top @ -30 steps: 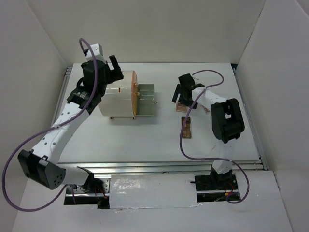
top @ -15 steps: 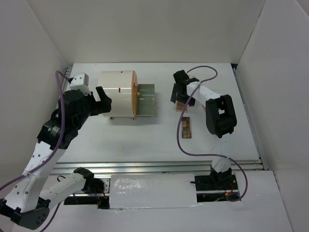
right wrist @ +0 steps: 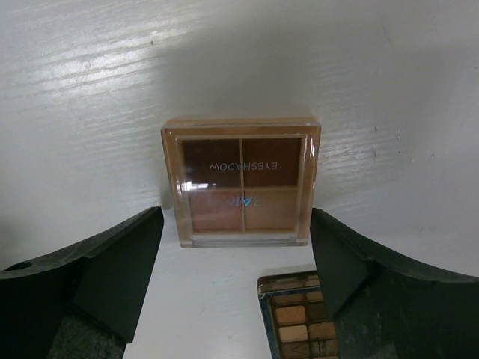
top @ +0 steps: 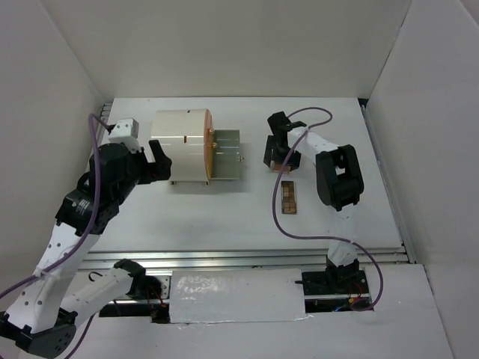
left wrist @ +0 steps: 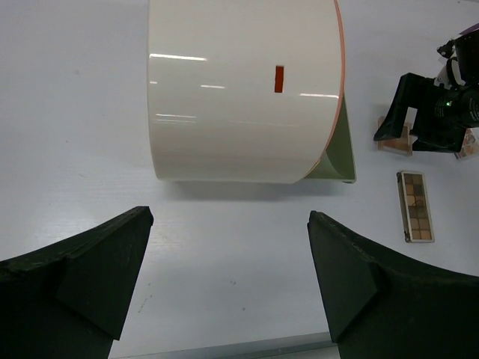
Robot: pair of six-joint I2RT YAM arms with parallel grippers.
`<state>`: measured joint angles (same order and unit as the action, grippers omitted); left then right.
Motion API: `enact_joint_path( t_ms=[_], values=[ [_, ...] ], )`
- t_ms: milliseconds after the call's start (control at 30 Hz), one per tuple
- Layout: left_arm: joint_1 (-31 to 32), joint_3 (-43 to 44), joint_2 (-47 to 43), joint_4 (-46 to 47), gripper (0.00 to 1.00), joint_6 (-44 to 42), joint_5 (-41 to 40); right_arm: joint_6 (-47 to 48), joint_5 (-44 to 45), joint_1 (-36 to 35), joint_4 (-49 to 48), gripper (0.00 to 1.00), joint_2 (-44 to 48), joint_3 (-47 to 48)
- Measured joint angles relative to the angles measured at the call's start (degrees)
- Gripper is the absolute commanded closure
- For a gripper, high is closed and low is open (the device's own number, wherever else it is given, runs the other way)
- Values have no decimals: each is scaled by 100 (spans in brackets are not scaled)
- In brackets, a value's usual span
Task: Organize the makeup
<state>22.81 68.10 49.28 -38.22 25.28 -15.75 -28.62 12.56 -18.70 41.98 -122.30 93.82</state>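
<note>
A square pink-beige eyeshadow compact (right wrist: 241, 183) lies flat on the white table, and it also shows in the top view (top: 283, 166). My right gripper (right wrist: 234, 215) is open and low over it, with the compact's near edge between the fingertips; the top view shows this gripper too (top: 278, 157). A brown rectangular eyeshadow palette (top: 289, 197) lies just nearer, apart from the compact. It also shows in the right wrist view (right wrist: 299, 318) and the left wrist view (left wrist: 415, 206). My left gripper (left wrist: 228, 217) is open and empty above bare table, left of the box in the top view (top: 159, 155).
A large cream cylindrical box (top: 182, 145) lies on its side at the back left, and also shows in the left wrist view (left wrist: 243, 90). An open green drawer stands out from its orange front. White walls enclose the table.
My left arm swung back from above the box to its left side and now holds nearly still. My right gripper edged left and settled lower over the compact.
</note>
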Motion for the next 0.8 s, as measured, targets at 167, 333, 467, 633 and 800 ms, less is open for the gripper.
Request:
enact_joint_path(
  t_ms=[167,333,467,633,800],
  values=[
    [0,-11,-46,-2,1,-129,7,116,-208,61,195,21,-59,157],
    [0,-13,-173,4,1,-173,7,229,-367,142,358,22,-210,431],
    [0,-22,-254,9,1,-271,4,297,-599,240,503,19,-214,455],
    [0,-26,-278,11,1,-286,4,396,-780,317,748,9,-297,540],
    [0,-26,-286,11,1,-289,4,483,-894,330,942,13,-490,748]
  ],
)
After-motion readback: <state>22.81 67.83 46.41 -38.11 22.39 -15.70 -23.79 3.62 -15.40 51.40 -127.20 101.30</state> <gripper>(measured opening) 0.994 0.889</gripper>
